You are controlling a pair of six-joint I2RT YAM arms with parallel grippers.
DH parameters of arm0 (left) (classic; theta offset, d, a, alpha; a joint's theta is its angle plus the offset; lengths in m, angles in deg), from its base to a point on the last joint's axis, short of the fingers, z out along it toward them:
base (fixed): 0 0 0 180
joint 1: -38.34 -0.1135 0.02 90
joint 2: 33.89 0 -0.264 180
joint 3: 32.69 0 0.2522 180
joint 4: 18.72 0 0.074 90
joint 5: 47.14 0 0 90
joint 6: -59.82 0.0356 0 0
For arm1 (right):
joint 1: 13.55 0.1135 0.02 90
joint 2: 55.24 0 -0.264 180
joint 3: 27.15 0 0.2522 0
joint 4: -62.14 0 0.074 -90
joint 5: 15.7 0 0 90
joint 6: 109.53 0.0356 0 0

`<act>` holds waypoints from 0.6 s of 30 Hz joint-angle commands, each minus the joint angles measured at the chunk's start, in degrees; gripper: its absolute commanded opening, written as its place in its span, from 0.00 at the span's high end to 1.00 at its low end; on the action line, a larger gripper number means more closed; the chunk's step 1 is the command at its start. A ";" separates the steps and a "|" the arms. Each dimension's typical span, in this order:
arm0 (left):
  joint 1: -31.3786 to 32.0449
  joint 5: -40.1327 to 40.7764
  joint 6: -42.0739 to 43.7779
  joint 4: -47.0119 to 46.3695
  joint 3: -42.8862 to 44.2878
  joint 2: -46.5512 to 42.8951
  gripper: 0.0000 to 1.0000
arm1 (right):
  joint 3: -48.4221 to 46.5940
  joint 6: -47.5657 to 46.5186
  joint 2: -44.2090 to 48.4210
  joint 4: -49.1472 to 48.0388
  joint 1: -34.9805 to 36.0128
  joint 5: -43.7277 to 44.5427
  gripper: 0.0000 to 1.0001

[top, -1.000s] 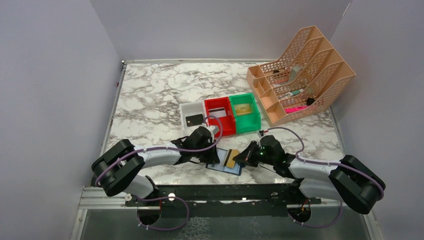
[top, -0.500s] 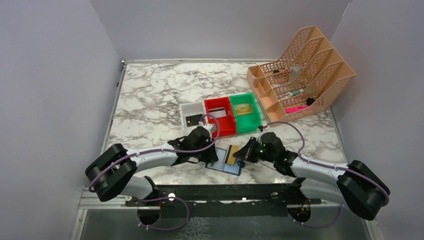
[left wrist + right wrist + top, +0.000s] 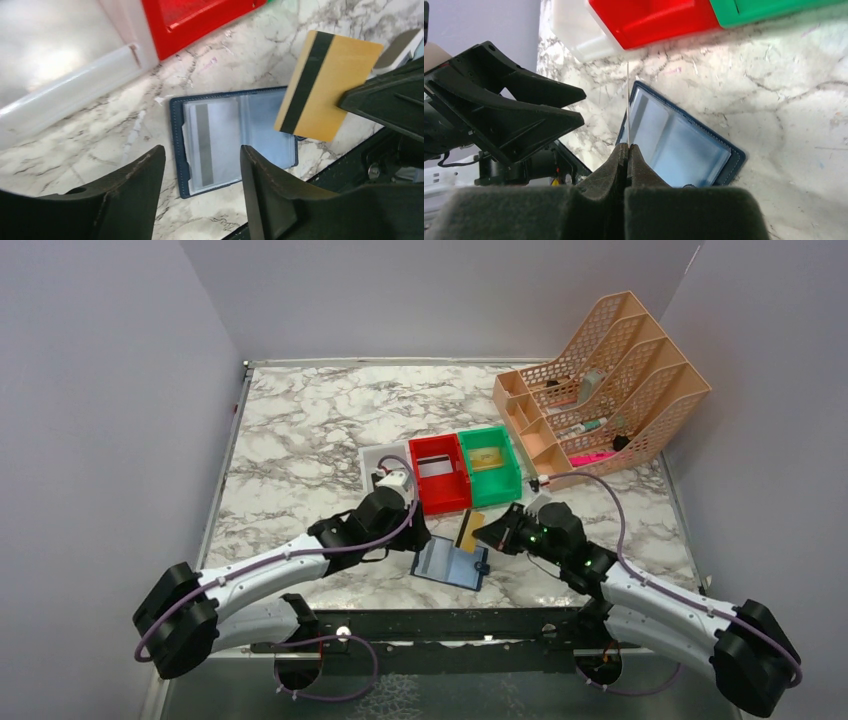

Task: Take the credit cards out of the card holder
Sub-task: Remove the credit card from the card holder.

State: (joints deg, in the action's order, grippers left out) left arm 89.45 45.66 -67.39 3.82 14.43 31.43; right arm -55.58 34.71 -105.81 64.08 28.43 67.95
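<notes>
Matte black left gripper (image 3: 202, 150), jaws parted and empty, hovers over the card holder (image 3: 225, 130), lower centre of the left wrist view. Holder lies open on the marbled desk (image 3: 90, 145): navy stitched rim, clear sleeves. Upper right there, a glossy black-striped gold card (image 3: 327, 85) sits above it, pinched tight in the right gripper (image 3: 627, 146). Both arms stretch low, converging.

We note a glossy gold plastic card with a black stripe (image 3: 327, 85); a navy stitched card holder (image 3: 225, 135) — its clear sleeves shiny; a smooth marble-patterned tabletop (image 3: 75, 150); a glossy red plastic bin (image 3: 200, 20).
</notes>
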 commanded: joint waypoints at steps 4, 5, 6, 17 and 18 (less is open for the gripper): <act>0.11 16.28 3.85 10.43 3.82 -10.04 0.27 | -4.22 -8.34 6.79 5.78 -0.14 6.33 0.99; 0.07 18.63 4.50 12.14 4.34 -11.31 0.22 | -4.42 -9.11 7.32 5.91 -0.14 6.71 0.99; 0.12 20.42 5.07 13.61 4.68 -12.57 0.17 | -4.60 -10.16 7.79 5.98 -0.14 7.06 0.99; -10.12 25.70 14.69 23.86 10.13 -16.38 0.01 | -13.68 -30.76 4.60 11.30 -0.14 27.01 0.99; -13.05 22.74 16.71 23.30 9.73 -15.92 0.01 | -14.41 -34.36 3.49 10.34 -0.14 28.63 0.99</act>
State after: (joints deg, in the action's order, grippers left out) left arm 84.22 70.80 -58.06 23.80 23.28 14.60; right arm -65.53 13.53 -99.54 73.85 28.43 84.63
